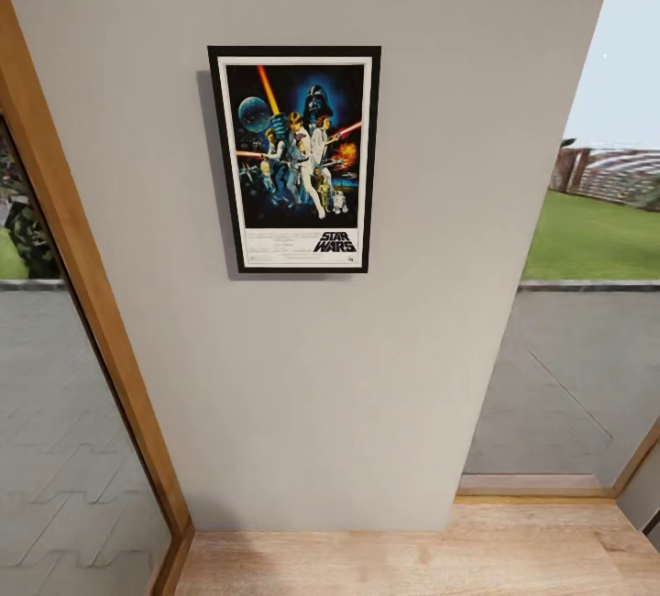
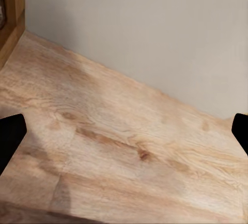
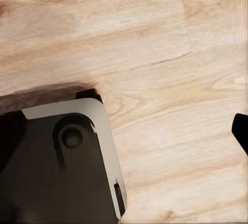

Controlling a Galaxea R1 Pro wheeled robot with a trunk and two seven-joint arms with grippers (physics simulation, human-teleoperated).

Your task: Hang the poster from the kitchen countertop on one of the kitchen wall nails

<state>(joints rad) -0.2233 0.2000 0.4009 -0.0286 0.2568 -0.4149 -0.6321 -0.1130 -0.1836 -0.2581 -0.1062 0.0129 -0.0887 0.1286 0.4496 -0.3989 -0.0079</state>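
Observation:
The poster (image 1: 294,159) hangs flat and upright on the grey wall (image 1: 367,376), its black frame, white border and "STAR WARS" logo all plain in the head view. Nothing grips it. The kitchen countertop is out of view. My left gripper (image 2: 124,136) points down at the wooden floor, open, with its black fingertips (image 2: 10,139) far apart at the picture's edges and nothing between them. My right gripper (image 3: 124,131) also hangs over the floor and is open; one black fingertip (image 3: 241,128) sits at the picture's edge.
A wooden door frame (image 1: 87,303) runs along the wall's left side, with glass and paving beyond. To the right a large window (image 1: 568,376) looks onto grass. Light wooden floor (image 1: 412,564) lies at the wall's foot. The robot's dark base (image 3: 57,167) is below the right gripper.

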